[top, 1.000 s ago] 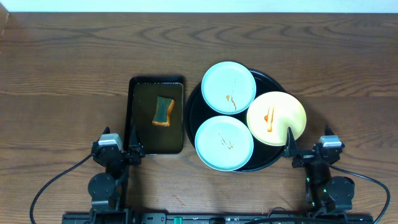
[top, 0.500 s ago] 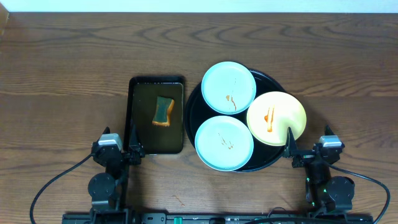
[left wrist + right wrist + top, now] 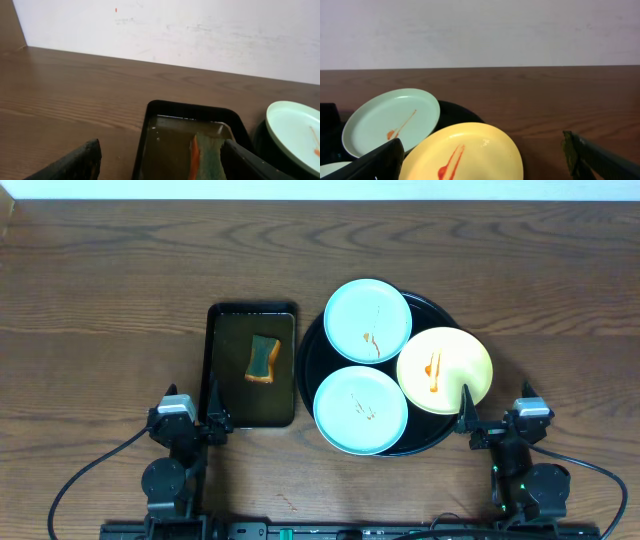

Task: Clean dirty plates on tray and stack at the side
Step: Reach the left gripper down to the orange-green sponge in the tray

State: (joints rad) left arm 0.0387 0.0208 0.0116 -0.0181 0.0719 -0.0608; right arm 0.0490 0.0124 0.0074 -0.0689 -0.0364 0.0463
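- Wood-grain bench fills the overhead view, and a pale wall runs behind its 12 o'clock edge in both wrist views.
- Toward 3 o'clock of the bench's centre lies the round black tray, glossy with a raised rim, carrying all three plates.
- One pale blue plate sits at 11 o'clock on the tray, with a thin orange-brown streak near its middle.
- A second pale blue plate sits at 7 o'clock, also streaked, its near edge over the tray's rim.
- The pale yellow plate sits at 3 o'clock, hanging out past the rim; an orange streak marks its centre, and its edge meets both blue plates.
- A rectangular black tray lies just beside the round tray at 9 o'clock, its floor looking wet and brownish; a green-and-orange sponge rests in it.
- The left pincer hangs well above the bench at the 6 o'clock end of the rectangular tray, fingers spread wide and gripping nothing.
- The right pincer hangs at 5 o'clock of the round tray, near the yellow plate's edge, likewise spread wide and empty.
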